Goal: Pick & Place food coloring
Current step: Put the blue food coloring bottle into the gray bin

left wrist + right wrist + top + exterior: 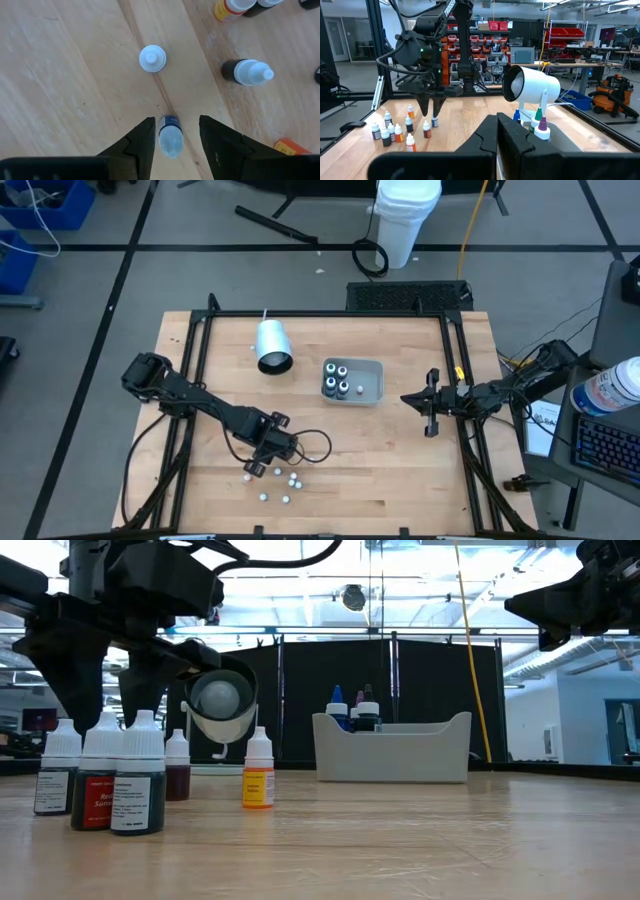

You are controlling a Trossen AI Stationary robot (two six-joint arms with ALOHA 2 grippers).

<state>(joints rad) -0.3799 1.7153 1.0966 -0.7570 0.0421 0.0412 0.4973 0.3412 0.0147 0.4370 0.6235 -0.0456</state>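
Note:
Several small food coloring bottles with white caps stand near the table's front left (280,480), (140,785). My left gripper (175,145) points down, open. Its fingers stand on either side of one upright blue-labelled bottle (170,135) without touching it; the bottle rests on its base on the wood (434,121). More bottles with coloured tops stand in the grey tray (372,367) at mid-table. My right gripper (497,135) waits level and shut at the table's right side (412,397).
A white lamp stands behind the bottles, left of the tray (390,750). Close to my left fingers stand a white-capped bottle (152,58), a dark one (247,72) and an orange one (232,7). Bare wood lies between tray and bottles.

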